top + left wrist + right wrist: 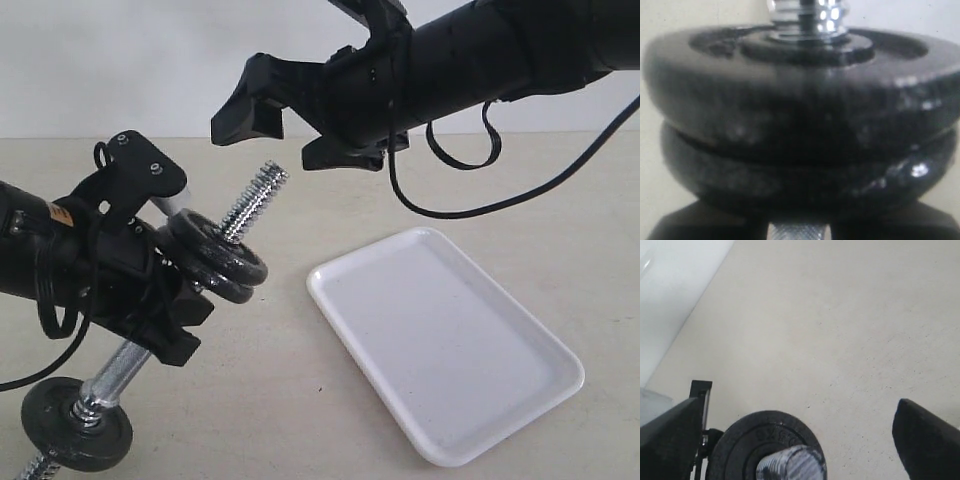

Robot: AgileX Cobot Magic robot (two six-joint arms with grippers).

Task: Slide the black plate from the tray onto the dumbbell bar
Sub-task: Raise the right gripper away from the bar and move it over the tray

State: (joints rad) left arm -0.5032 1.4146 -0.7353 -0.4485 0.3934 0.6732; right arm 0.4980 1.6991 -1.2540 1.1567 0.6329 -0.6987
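Seating the plate on the bar. The left gripper is clamped on the knurled middle of the dumbbell bar, holding it tilted with its threaded end pointing up and away from the table. Two black discs sit stacked face to face on the upper part of the bar. The upper one is judged to be the black plate, resting on its twin; the left wrist view shows only a thin seam between their rims. A third disc sits on the low end of the bar. The tray lies well apart on the table with no disc on it. The right gripper hovers just above the threaded tip with jaws spread wide, holding nothing. From its own camera the bar tip and the plate lie between its two fingers without touching either. The transfer therefore looks all but done. What matters next is probably a clean release: the left arm should hold the tilt so that gravity keeps the plate down against its twin. The right arm should draw off along the bar's axis, fingers clear of the coarse threads. Dipping the tip would risk the plate sliding back off.
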